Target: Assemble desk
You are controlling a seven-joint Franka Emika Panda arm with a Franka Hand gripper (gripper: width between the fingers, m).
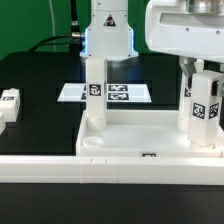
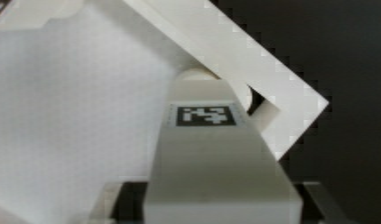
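Legs half done, by my count: the gripper (image 1: 203,80) is clamped partway shut on the held leg (image 1: 205,110), upright at the desk top (image 1: 140,136) corner on the exterior view's right. The standing leg (image 1: 93,95) looks seated. The spare leg (image 1: 10,103) waits on the table (image 1: 40,115); a fourth is partly hidden behind the held leg.

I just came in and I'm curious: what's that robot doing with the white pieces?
It is building a small desk. The tool grips one leg upright at a corner of the top, on the exterior view's right. A second leg stands on the top toward the other side. A third leg lies on the table, apart from the rest, at the exterior view's left.
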